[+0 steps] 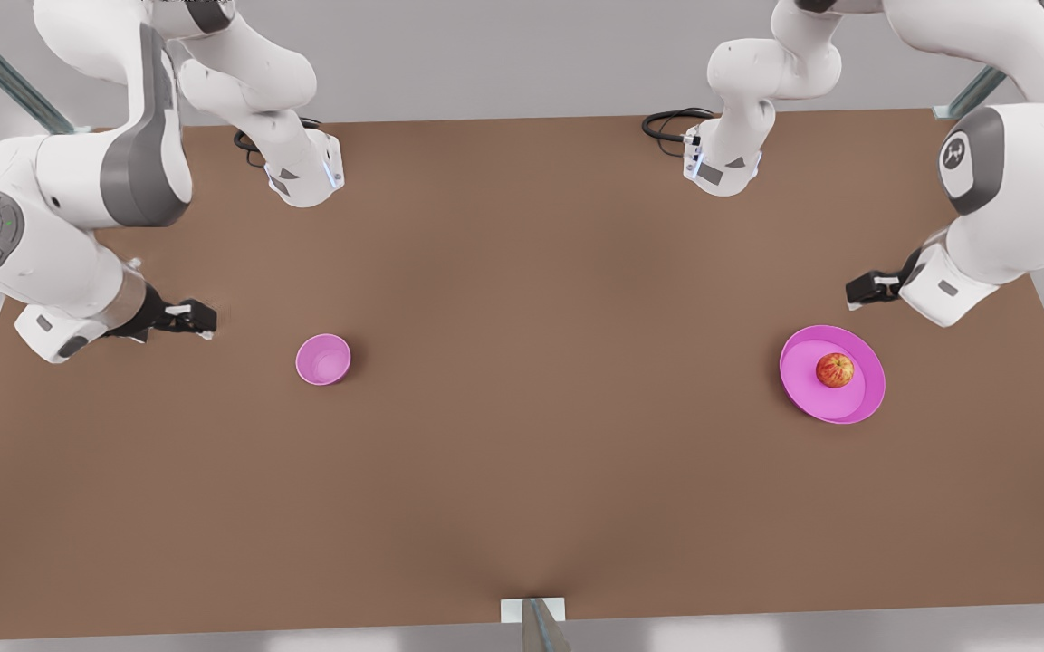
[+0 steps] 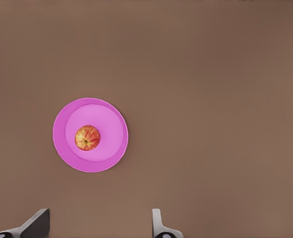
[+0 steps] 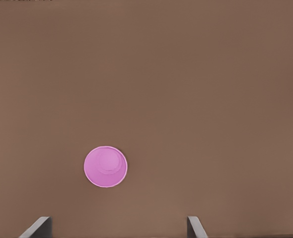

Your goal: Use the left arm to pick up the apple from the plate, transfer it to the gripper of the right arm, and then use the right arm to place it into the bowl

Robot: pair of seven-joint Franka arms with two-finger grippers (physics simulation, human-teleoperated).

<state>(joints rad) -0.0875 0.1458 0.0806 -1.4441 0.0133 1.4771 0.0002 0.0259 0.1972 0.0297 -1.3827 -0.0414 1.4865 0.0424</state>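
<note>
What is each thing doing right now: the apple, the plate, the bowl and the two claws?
apple: sitting on the plate, not held.
plate: flat on the table, holding the apple.
bowl: upright on the table, empty.
left claw: open, above the table near the plate, holding nothing.
right claw: open, near the bowl, holding nothing.

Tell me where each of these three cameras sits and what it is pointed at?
Front view: high above the brown table, looking down; both arms show, left gripper near the plate, right gripper near the bowl.
Left wrist view: looks down on the apple; its open fingertips show.
Right wrist view: looks down on the bowl; its open fingertips show.
Shared: each wrist view's dish appears in the front view.
</note>
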